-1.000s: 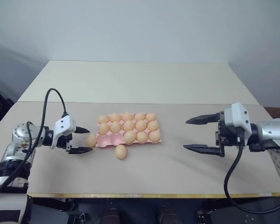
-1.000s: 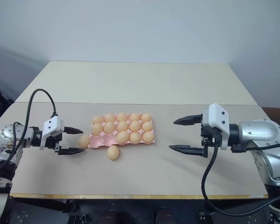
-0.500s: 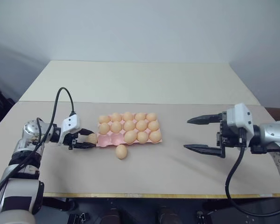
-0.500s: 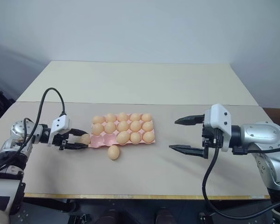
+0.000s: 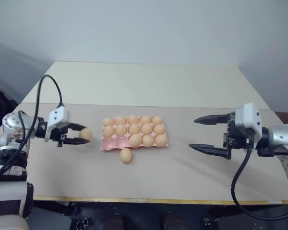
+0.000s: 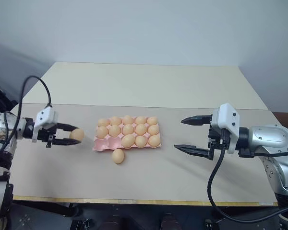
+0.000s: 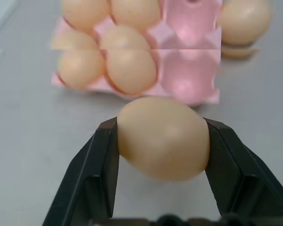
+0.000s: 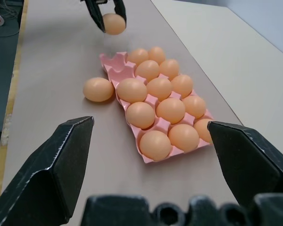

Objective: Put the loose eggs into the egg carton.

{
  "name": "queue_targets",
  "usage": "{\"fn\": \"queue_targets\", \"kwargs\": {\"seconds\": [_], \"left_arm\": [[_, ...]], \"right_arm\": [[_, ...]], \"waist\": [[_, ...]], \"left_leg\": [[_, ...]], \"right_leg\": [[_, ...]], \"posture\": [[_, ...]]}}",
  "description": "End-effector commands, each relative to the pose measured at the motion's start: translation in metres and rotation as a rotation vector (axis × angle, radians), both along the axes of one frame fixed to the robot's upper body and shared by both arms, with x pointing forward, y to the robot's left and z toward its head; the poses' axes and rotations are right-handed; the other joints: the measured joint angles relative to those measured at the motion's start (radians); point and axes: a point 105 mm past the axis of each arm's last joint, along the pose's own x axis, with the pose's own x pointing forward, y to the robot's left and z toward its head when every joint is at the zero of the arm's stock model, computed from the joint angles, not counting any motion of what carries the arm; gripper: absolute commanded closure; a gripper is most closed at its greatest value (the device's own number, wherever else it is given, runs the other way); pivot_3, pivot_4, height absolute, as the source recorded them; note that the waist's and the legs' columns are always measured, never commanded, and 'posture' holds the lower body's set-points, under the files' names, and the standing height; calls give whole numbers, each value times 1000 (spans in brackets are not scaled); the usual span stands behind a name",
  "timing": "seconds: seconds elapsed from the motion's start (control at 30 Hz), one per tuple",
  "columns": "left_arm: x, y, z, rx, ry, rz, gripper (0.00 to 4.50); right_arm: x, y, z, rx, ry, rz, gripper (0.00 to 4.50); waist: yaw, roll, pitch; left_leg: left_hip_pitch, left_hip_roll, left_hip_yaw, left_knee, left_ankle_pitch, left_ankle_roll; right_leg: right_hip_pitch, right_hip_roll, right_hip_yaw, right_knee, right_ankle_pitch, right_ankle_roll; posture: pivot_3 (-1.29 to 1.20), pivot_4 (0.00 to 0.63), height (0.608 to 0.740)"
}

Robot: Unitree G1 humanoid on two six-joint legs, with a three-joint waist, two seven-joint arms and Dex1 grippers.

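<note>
My left gripper [image 5: 85, 135] is shut on a pale orange egg [image 7: 162, 137], held a little above the table just left of the egg carton [image 5: 116, 143]. The pink carton holds several eggs, and two cups at its near left end are bare [image 7: 191, 80]. One more loose egg [image 5: 126, 155] lies on the table against the carton's front edge. My right gripper [image 5: 193, 132] hangs open to the right of the carton, nothing between its fingers [image 8: 52, 165].
The carton sits mid-table on a beige tabletop [image 5: 173, 177], whose front edge runs along the near side. A lighter table section [image 5: 144, 86] extends behind. Black cables loop from both wrists.
My left gripper closed on the egg lying at the carton's left end and lifted it off the table, drawing slightly left. The right gripper stayed put.
</note>
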Motion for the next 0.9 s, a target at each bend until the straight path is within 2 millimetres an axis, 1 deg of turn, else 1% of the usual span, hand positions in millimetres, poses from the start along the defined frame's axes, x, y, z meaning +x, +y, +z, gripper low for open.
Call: {"fn": "queue_targets", "kwargs": {"seconds": [0.03, 0.13, 0.27, 0.33, 0.4, 0.5, 0.67, 0.73, 0.83, 0.9], "left_arm": [[0, -35, 21, -114, -30, -101, 2135], [2, -63, 14, -163, -6, -158, 2135], [0, -84, -3, -142, 17, -224, 2135], [1, -88, -10, -117, 31, -238, 2135], [2, -87, -17, -68, 21, -241, 2135], [6, -86, -20, -47, 26, -228, 2135], [9, -85, -20, -35, 22, -220, 630], [12, -86, -16, -54, -2, -208, 60], [13, -84, -9, -78, -33, -188, 26], [8, -75, 3, -104, -43, -180, 26]], "right_arm": [[-2, 5, 10, 8, -49, 22, 0], [-1, 5, 11, 9, -55, 18, 0], [-2, 5, 13, 11, -60, 12, 0], [-3, 5, 13, 11, -60, 8, 0], [-4, 5, 14, 12, -61, 4, 0], [-4, 5, 13, 19, -59, -4, 0], [-3, 5, 12, 24, -57, -12, 0], [-3, 5, 12, 26, -57, -12, 0], [-2, 4, 13, 28, -57, -12, 0], [-1, 4, 13, 30, -56, -10, 0]], "waist": [[0, 0, 0], [-2, 0, 0], [-12, 0, 0], [-16, 0, 0], [-19, 0, 0], [-21, 0, 0], [-20, 0, 0], [-20, 0, 0], [-20, 0, 0], [-23, 0, 0]], "left_leg": [[0, 0, 0, 0, 0, 0], [0, 0, 0, 0, 0, 0], [0, 0, 0, 0, 0, 0], [0, 0, 0, 0, 0, 0], [0, 0, 0, 0, 0, 0], [0, -1, 0, 0, 0, 0], [0, -1, -1, 0, 0, 0], [0, -1, -1, 0, 0, 0], [0, -1, -1, 0, 0, 0], [0, -1, -1, 0, 0, 0]], "right_leg": [[0, 0, 0, 0, 0, 0], [0, 0, 0, 0, 0, 0], [0, 0, 1, 0, 0, 0], [0, 0, 1, 1, 0, 0], [0, 0, 1, 0, 0, 0], [0, 0, 1, 0, 0, 0], [0, 0, 1, 0, 0, 0], [0, 0, 1, 0, 0, 0], [0, 0, 1, 0, 0, 0], [0, 0, 1, 0, 0, 0]], "posture": [[0, 150, 740], [0, 150, 740], [0, 150, 740], [0, 150, 740], [0, 150, 740], [0, 150, 740], [0, 150, 740], [0, 150, 740], [0, 150, 740], [0, 150, 740]]}}
